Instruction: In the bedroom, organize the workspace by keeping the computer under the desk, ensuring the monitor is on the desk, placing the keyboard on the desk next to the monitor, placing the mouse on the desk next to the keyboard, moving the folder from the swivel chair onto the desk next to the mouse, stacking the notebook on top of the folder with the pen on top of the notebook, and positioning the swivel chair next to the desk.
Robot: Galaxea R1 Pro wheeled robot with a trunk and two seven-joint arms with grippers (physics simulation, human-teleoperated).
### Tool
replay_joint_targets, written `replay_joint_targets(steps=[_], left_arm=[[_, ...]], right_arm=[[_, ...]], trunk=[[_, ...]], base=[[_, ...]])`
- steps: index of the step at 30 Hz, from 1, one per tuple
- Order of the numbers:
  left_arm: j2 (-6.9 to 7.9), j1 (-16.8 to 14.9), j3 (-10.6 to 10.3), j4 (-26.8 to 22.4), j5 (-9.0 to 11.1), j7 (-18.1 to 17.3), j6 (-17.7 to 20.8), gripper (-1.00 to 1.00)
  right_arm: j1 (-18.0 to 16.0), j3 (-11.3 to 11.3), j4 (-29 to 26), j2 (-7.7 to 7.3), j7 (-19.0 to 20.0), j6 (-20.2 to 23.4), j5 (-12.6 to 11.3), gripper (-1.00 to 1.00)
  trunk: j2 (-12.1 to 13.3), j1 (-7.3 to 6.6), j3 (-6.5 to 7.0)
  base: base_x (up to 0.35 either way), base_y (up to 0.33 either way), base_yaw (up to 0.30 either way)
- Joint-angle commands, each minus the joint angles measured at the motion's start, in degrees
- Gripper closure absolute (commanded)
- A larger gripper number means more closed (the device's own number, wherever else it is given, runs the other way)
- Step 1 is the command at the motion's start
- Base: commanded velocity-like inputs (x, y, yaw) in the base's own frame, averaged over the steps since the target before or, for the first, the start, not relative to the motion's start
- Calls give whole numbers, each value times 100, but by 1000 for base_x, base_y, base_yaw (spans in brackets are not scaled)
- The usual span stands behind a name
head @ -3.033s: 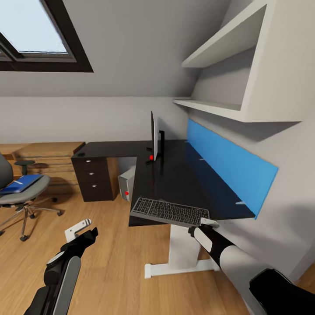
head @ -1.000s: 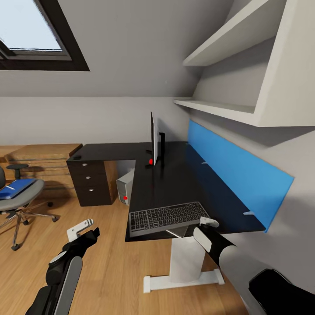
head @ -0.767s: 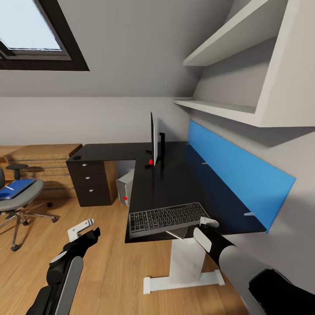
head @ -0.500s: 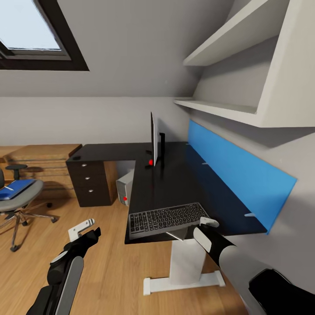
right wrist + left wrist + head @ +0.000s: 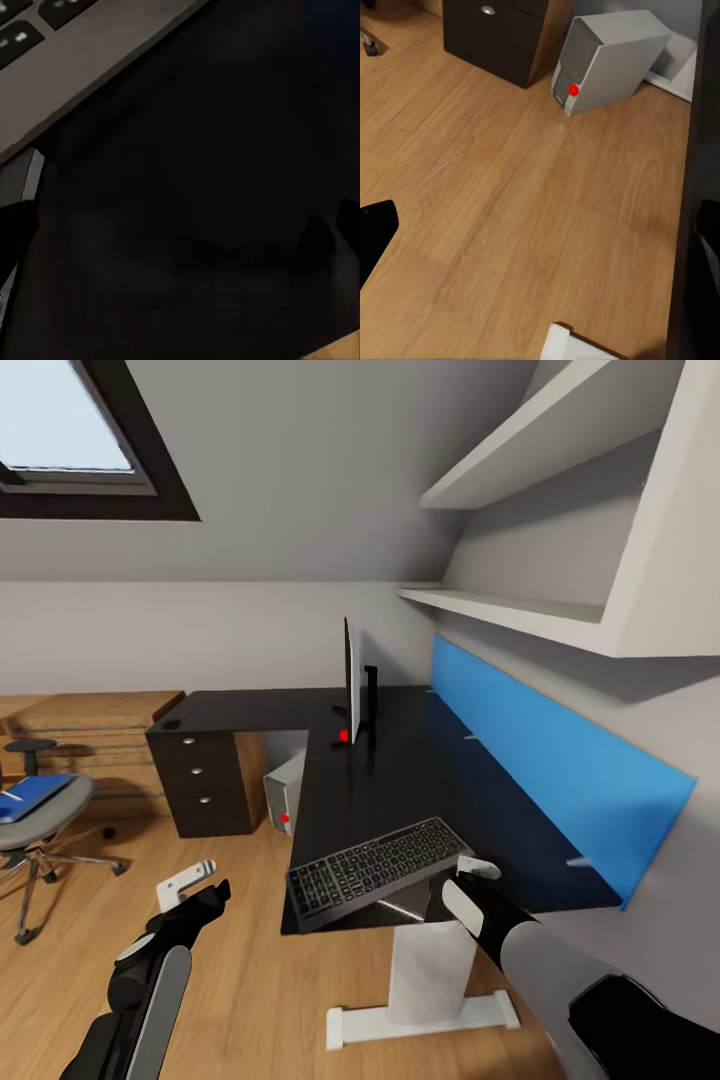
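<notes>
At desk (image 5: 400, 780) edge, right jaws (image 5: 470, 872) beside keyboard (image 5: 375, 865), grip unclear

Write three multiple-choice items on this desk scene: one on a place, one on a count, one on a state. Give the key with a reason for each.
1. Where does the computer stand?
A. On the floor under the desk
B. On the swivel chair
C. On the wall shelf

2. How many round silver knobs show on the drawer unit in the head view?
A. One
B. Three
C. Five

3. How does the keyboard lie?
A. Upright against the monitor
B. On the floor, keys down
C. Flat on the desk's near end, at a slant to its front edge

Key: 1 A, the grey tower with its red light sits on the wood floor below the black top. 2 B, three knobs run down the drawer fronts. 3 C, its keys face up and its long side runs askew to the desk edge, just ahead of the right tool.
</notes>
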Motion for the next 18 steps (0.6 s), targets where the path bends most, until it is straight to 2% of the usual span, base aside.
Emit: replay_joint_targets(steps=[1,6,12,18], left_arm=[[-3,-5,4,-8,60,41,17,-100],[-3,-5,4,-8,59,42,17,-100],[-3,-5,4,-8,60,39,17,-100],[-3,-5,4,-8,59,44,17,-100]], right_arm=[[-7,48,-10,-4,-39,32,-34,-100],[-9,54,-16,-4,-40,32,-34,-100],[-6,56,-16,-4,-42,32,-32,-100],[-7,57,-15,-4,-39,32,-33,-100]], trunk=[[-3,2,-7],[-3,2,-7],[-3,2,-7],[-3,2,-7]], base=[[189,0,0],[74,0,0],[220,0,0],[41,0,0]])
